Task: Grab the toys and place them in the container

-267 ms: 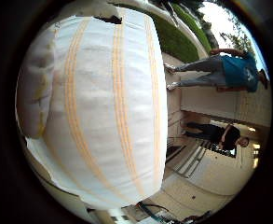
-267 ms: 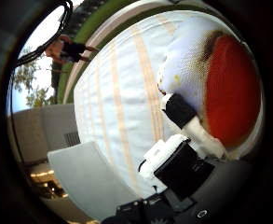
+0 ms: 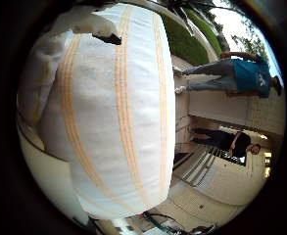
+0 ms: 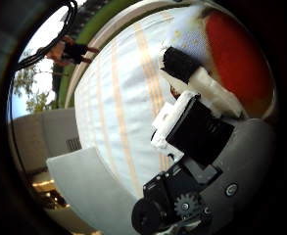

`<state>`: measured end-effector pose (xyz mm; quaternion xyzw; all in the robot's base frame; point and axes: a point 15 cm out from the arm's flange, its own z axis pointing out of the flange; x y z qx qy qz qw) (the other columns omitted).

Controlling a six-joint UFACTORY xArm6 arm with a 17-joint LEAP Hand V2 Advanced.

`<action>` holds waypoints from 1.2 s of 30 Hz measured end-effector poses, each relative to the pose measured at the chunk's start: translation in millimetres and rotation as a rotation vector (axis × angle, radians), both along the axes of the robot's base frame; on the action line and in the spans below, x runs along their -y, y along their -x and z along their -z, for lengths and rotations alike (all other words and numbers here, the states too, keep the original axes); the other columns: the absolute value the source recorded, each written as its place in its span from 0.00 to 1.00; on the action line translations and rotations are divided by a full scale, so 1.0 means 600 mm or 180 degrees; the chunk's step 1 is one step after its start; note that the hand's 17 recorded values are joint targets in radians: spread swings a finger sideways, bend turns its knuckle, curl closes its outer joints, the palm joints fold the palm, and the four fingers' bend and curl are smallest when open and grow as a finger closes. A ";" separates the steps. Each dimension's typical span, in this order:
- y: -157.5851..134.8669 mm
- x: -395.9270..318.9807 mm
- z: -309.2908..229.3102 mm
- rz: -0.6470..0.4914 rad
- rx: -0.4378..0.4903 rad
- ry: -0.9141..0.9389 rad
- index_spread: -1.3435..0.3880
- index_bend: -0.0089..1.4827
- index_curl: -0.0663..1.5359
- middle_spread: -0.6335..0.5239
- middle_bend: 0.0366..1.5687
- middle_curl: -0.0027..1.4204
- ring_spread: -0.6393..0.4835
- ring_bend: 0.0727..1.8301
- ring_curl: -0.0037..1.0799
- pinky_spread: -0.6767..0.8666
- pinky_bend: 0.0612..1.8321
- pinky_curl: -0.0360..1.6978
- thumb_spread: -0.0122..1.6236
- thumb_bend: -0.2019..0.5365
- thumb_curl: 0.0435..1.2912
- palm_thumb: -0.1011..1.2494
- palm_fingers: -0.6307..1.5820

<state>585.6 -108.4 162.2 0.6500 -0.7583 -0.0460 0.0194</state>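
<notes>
A fried-egg toy (image 4: pixel 236 58), white with a red-orange middle, lies on the white cloth with orange stripes (image 3: pixel 123 122) that covers the table. It fills one side of the thumb side view, very close to the palm. My right hand (image 4: pixel 197 127) hovers right over it, open. A black fingertip (image 4: pixel 179 63) reaches onto the toy's white rim. Another white finger with a black tip (image 3: pixel 86 22) stretches out over the cloth. The pale wall of the white container (image 4: pixel 89 181) shows beside the hand; its inside is hidden.
The cloth drops off at the table's edge (image 3: pixel 170 122) onto a paved yard. A strip of grass (image 3: pixel 182 41) and a pale path run past the far end. A metal gate (image 3: pixel 202 166) stands on the paving.
</notes>
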 end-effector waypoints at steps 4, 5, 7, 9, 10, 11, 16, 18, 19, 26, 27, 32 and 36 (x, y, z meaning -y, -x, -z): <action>0.031 -0.017 -0.029 -0.0037 -0.0170 -0.0038 0.53 0.20 0.24 0.43 0.56 0.50 0.62 0.64 0.58 0.69 0.61 0.34 0.67 0.27 0.36 0.72 0.81; 0.037 -0.019 -0.048 -0.0040 -0.0170 -0.0039 0.52 0.21 0.24 0.42 0.57 0.51 0.61 0.65 0.59 0.68 0.62 0.35 0.67 0.28 0.36 0.74 0.80; 0.053 -0.023 -0.093 -0.0041 -0.0169 -0.0052 0.48 0.27 0.26 0.41 0.62 0.55 0.58 0.67 0.62 0.66 0.67 0.38 0.67 0.27 0.37 0.77 0.79; 0.076 -0.029 -0.134 -0.0054 -0.0213 -0.0069 0.45 0.30 0.28 0.39 0.64 0.57 0.56 0.69 0.64 0.65 0.69 0.40 0.67 0.27 0.38 0.79 0.77; 0.091 -0.033 -0.155 -0.0059 -0.0249 -0.0077 0.45 0.31 0.29 0.39 0.65 0.58 0.55 0.69 0.65 0.64 0.70 0.41 0.68 0.27 0.39 0.79 0.77; 0.106 -0.038 -0.178 -0.0074 -0.0281 -0.0083 0.43 0.33 0.30 0.39 0.66 0.59 0.54 0.70 0.66 0.64 0.71 0.42 0.68 0.27 0.39 0.80 0.76; 0.185 -0.089 -0.344 -0.0250 -0.0093 -0.0039 0.37 0.40 0.36 0.37 0.71 0.65 0.51 0.74 0.70 0.60 0.75 0.48 0.71 0.25 0.41 0.80 0.71; 0.227 -0.118 -0.400 -0.0364 0.0003 -0.0034 0.35 0.42 0.39 0.36 0.73 0.67 0.50 0.76 0.71 0.59 0.76 0.49 0.72 0.26 0.41 0.80 0.69; 0.251 -0.134 -0.423 -0.0431 0.0035 -0.0040 0.34 0.42 0.40 0.36 0.74 0.68 0.50 0.77 0.71 0.59 0.77 0.50 0.72 0.25 0.41 0.80 0.69; 0.414 -0.309 -0.497 -0.1263 0.0127 -0.0229 0.29 0.45 0.50 0.35 0.78 0.72 0.49 0.81 0.74 0.56 0.80 0.54 0.74 0.25 0.42 0.80 0.64; 0.431 -0.334 -0.494 -0.1390 0.0100 -0.0266 0.28 0.45 0.53 0.35 0.79 0.73 0.48 0.82 0.74 0.55 0.81 0.55 0.74 0.26 0.43 0.80 0.63; 0.484 -0.419 -0.443 -0.1858 -0.0160 -0.0336 0.26 0.45 0.60 0.35 0.82 0.74 0.48 0.84 0.74 0.54 0.83 0.57 0.75 0.25 0.43 0.80 0.61; 0.468 -0.446 -0.387 -0.1895 -0.0273 -0.0332 0.24 0.44 0.66 0.35 0.83 0.75 0.48 0.86 0.75 0.53 0.83 0.58 0.75 0.24 0.43 0.78 0.60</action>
